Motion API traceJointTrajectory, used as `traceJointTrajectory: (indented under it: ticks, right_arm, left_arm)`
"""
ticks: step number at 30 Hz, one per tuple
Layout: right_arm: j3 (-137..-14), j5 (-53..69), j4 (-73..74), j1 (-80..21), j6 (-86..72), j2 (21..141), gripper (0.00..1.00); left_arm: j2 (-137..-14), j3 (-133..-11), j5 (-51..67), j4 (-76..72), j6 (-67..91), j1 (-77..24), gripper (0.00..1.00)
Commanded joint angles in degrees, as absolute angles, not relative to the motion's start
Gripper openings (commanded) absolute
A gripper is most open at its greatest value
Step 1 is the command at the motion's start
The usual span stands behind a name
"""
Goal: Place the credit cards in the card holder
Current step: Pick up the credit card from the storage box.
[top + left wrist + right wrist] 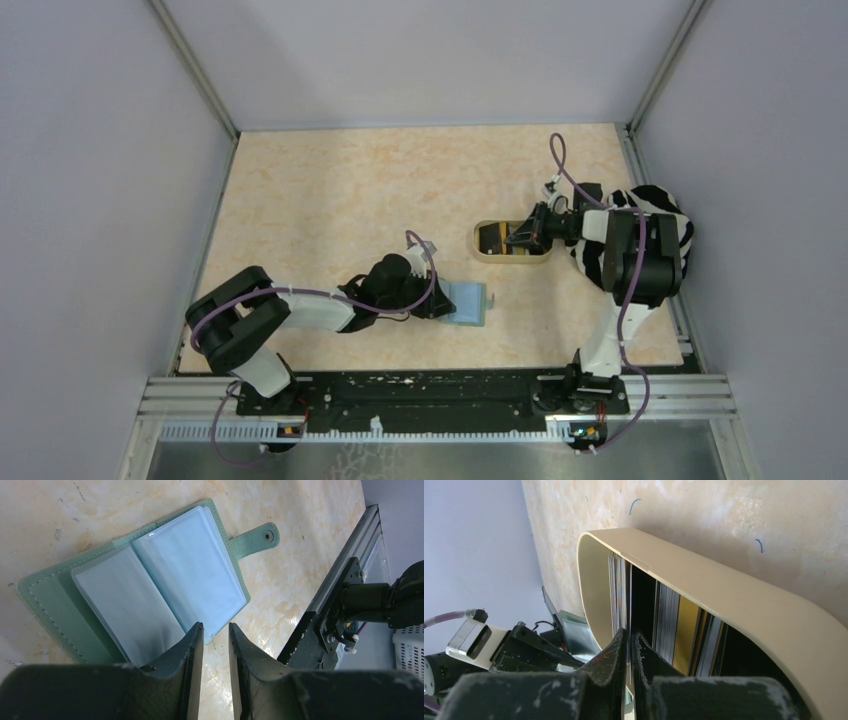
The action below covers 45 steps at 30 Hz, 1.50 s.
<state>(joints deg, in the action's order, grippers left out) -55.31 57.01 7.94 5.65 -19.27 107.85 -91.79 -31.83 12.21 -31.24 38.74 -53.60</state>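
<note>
The card holder (470,303) lies open on the table, a pale green wallet with clear light-blue sleeves (150,580) and a snap tab. My left gripper (441,303) sits low at its left edge. In the left wrist view my left gripper (216,626) has a narrow empty gap between its jaws, just off the corner of a sleeve. Several credit cards (497,237) stand on edge in the tan tray (480,245), black and gold (686,630). My right gripper (517,238) reaches into the tray. In the right wrist view my right gripper (629,632) is pinched on one thin card's edge (628,600).
The tan tray's curved wall (724,590) surrounds the right fingers. A metal rail (430,392) with both arm bases runs along the near edge. Grey walls enclose the table on three sides.
</note>
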Motion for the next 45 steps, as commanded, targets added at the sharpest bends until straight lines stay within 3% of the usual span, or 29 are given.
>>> traceJointTrajectory:
  ticks: [1,9,13,22,27,45]
  right_arm:
    - [-58.5,56.5,9.3,6.4,-17.0,104.9,0.03]
    - [-58.8,57.0,10.0,6.3,-16.4,105.6,0.18]
    - [-59.1,57.0,10.5,6.4,-16.1,105.4,0.19]
    - [-59.5,56.3,11.6,7.3,-15.9,104.9,0.1]
    - [-59.4,56.4,11.4,7.8,-16.0,104.4,0.0]
    - [-62.5,45.9,20.6,8.9,-4.6,92.8,0.0]
  left_arm:
    - [-90.4,-31.1,12.3,-31.8,38.2,-53.5,0.31]
    - [-90.4,-31.1,12.2,-31.8,38.2,-53.5,0.31]
    - [-90.4,-31.2,12.3,-31.7,38.2,-53.5,0.31]
    - [-90.4,-31.2,12.3,-31.7,38.1,-53.5,0.31]
    - [-90.5,-31.3,12.6,-31.7,38.2,-53.6,0.31]
    - [-86.5,-30.9,14.4,-33.7,39.1,-53.5,0.33]
